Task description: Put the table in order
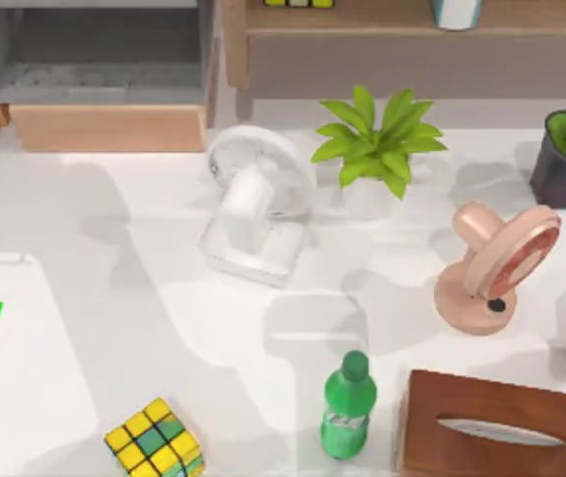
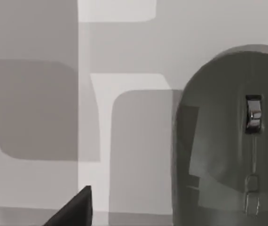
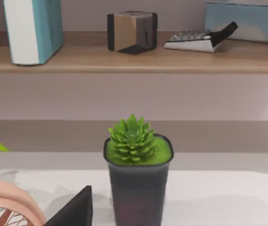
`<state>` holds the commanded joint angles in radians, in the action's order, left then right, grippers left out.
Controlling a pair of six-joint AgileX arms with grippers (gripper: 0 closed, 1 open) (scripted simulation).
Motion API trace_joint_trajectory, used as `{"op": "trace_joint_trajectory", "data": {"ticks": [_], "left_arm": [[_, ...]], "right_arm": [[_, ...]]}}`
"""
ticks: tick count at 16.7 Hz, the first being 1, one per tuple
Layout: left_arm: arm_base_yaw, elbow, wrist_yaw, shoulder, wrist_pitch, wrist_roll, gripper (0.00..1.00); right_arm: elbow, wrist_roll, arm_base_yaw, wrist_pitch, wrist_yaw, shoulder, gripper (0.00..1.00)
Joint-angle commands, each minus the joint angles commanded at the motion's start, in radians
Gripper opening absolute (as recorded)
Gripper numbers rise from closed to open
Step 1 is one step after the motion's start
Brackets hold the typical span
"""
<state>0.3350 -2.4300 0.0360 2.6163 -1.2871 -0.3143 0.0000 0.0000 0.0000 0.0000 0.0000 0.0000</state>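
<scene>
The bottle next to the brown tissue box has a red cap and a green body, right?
Not quite. The bottle does stand right beside the brown tissue box and its body is green, but the cap is green too, not red. The top view shows it, near the front edge of the white table.

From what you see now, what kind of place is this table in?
Probably a desk in an office or study: a computer mouse lies on the white table, a calculator sits on the wooden shelf, and two desk fans stand nearby.
</scene>
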Motion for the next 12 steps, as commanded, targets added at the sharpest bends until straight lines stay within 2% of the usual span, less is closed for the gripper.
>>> {"op": "trace_joint_trajectory", "data": {"ticks": [12], "left_arm": [[-0.008, 0.029, 0.0, 0.013, 0.043, 0.006, 1.0]], "right_arm": [[0.0, 0.0, 0.0, 0.0, 0.0, 0.0, 1.0]]}}
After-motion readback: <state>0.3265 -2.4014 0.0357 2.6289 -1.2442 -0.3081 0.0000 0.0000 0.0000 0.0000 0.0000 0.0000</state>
